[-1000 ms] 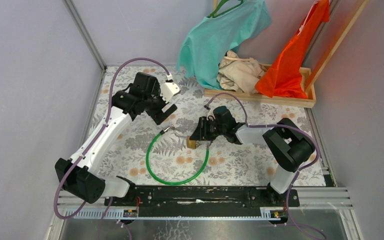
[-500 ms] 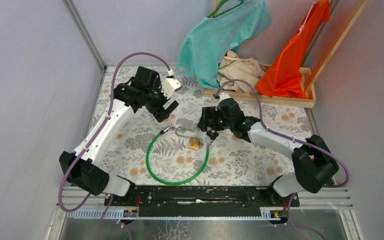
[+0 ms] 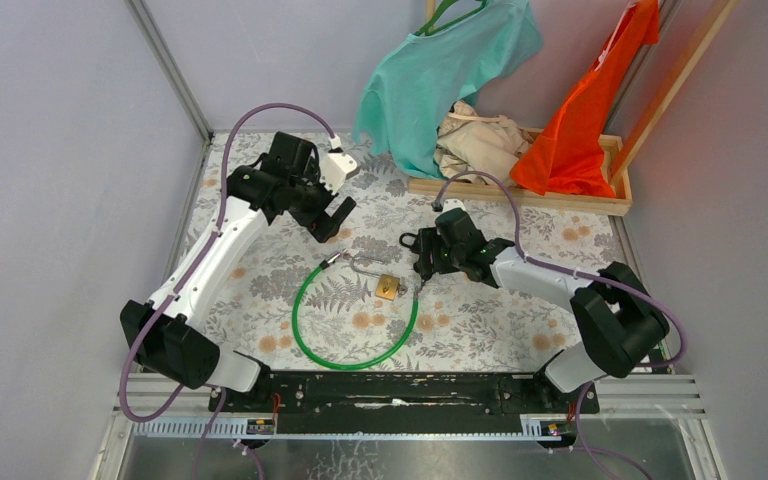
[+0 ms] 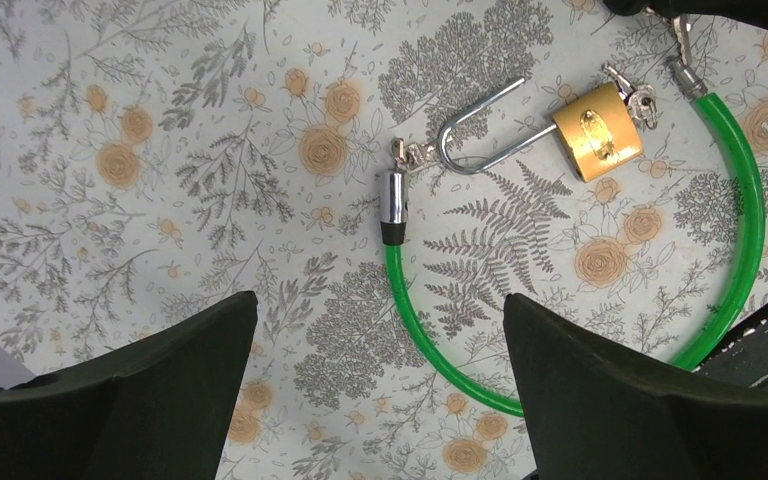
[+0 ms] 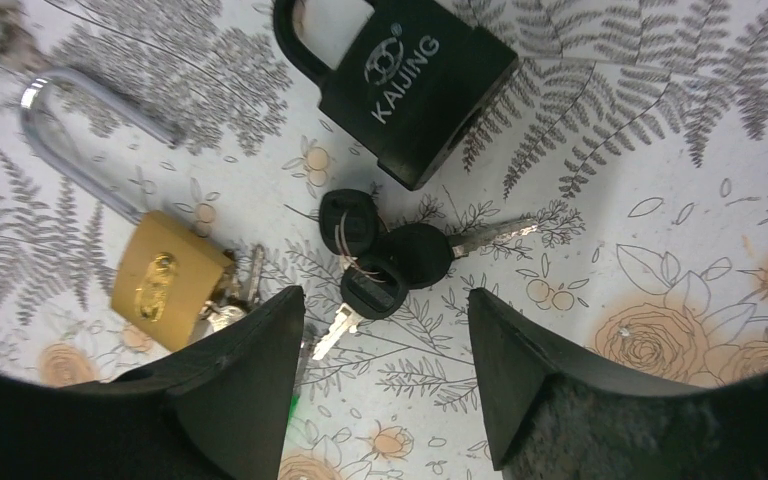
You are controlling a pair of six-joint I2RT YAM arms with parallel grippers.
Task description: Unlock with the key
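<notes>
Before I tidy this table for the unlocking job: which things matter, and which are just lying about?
Job: brass padlock, silver keys, green cable, black padlock, black-headed keys.
Lying about: teal shirt, orange garment, beige cloth, wooden tray.

Open brass padlock (image 5: 165,279) flat beside black-headed keys (image 5: 390,262)

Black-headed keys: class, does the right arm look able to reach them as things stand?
Probably yes. The right gripper is open directly above the black-headed keys, nothing covers them, and the black padlock and brass padlock lie beside them.
</notes>
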